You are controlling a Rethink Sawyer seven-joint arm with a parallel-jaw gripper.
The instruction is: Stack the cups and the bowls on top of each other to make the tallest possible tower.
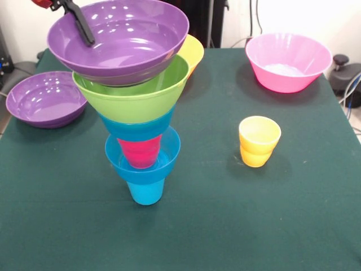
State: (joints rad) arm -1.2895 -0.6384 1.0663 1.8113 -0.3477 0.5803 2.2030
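The tower stands at the front left of the table. From the bottom it is a blue cup, a small blue bowl, a red cup, a second blue bowl, the lime green bowl and a wide purple bowl on top, slightly tilted. My gripper comes in from the top left and reaches over the rim into the top purple bowl; only a black finger and a bit of red of it show. A yellow cup stands alone at the right. The pink bowl is at the far right.
A second purple bowl lies at the left edge of the green table. An orange-yellow bowl is partly hidden behind the tower. Black equipment stands past the table's right edge.
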